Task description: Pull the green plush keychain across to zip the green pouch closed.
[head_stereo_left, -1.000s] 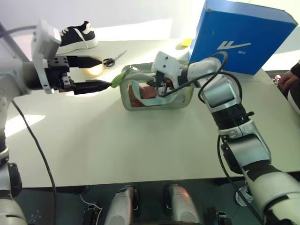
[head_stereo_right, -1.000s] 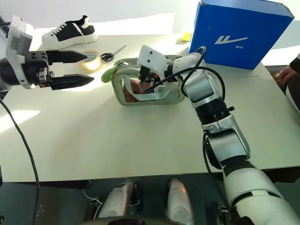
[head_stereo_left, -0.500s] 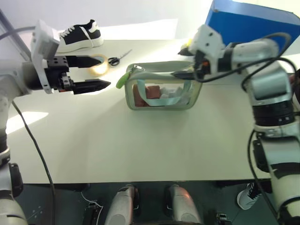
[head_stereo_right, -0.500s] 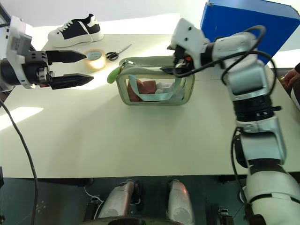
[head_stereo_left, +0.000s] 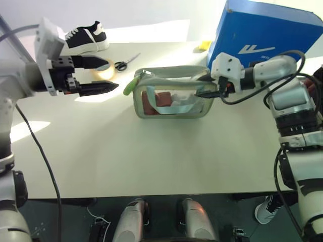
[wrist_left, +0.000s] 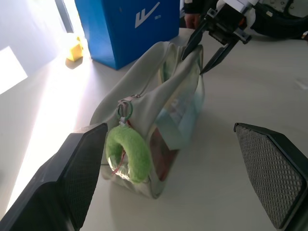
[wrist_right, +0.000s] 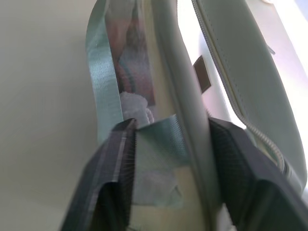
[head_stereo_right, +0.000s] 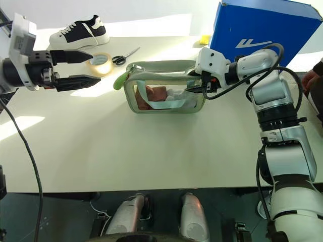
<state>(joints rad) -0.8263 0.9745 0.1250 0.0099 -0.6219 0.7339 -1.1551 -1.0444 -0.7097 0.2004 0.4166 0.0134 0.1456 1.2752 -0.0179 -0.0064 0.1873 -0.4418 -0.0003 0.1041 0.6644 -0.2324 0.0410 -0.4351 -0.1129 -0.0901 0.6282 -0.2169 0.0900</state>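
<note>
Robot test lab: bare white table [head_stereo_left: 151, 156] strewn with unrelated props

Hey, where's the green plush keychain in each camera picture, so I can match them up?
Left eye view: green plush keychain hangs at the green pouch's left end, facing the left hand.
Right eye view: same spot.
Left wrist view: lower centre, hanging from the zipper ring.
Right wrist view: not in it.
Shared landmark: the blue shoebox behind the pouch.

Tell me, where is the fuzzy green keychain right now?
The green plush keychain hangs off the green pouch's left end in the eye views, just past the open left gripper, with the scissors and tape roll behind it.
</note>
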